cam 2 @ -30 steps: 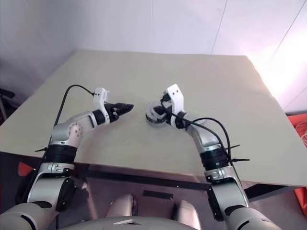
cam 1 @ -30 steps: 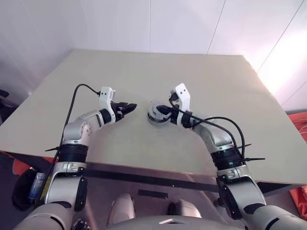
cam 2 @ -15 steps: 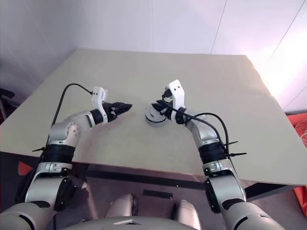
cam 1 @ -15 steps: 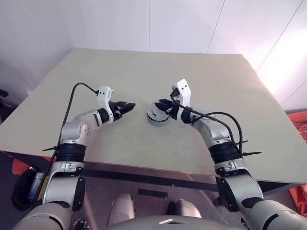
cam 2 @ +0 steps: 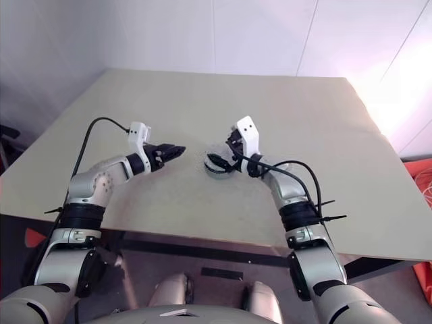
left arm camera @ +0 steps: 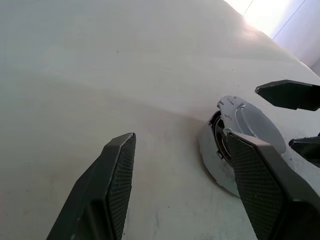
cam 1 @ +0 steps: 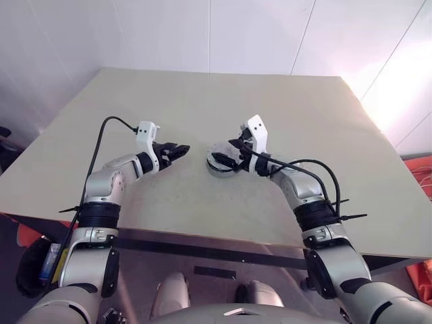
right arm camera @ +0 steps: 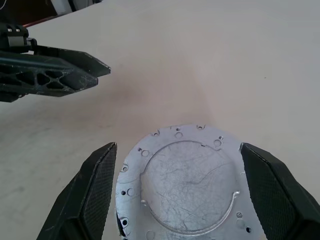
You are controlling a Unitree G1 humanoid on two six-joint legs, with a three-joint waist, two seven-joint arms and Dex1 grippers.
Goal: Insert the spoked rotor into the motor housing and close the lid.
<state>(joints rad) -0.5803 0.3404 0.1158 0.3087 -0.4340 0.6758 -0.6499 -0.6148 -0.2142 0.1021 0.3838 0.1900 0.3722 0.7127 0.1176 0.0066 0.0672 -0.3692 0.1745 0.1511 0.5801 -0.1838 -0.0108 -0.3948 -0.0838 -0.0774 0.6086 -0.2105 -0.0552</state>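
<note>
White wall panels back a pale beige counter (cam 1: 202,101) that I see from the head cameras, and near its middle sits the motor housing (cam 1: 217,169) with the lid (cam 1: 223,158) lying on top of it. My right end effector (cam 1: 229,156) is right at that stack, its two black fingers spread wide on either side of the lid and gripping nothing. My left end effector (cam 1: 181,150) hangs just above the counter a little to the left of the stack, apart from it and pointing toward it, with nothing between its fingers. From the left wrist camera I see those fingers (left arm camera: 117,170) standing moderately apart over bare counter, and past them the silvery lid (left arm camera: 250,120) sitting slightly tilted on the light grey housing (left arm camera: 220,142), with the right arm's fingertips beyond. From the right wrist camera the lid (right arm camera: 185,185) lies between my widely parted fingers (right arm camera: 97,187), its rim dotted with small holes, and the left end effector (right arm camera: 55,75) shows across the counter. I cannot make out the spoked rotor under the lid.
</note>
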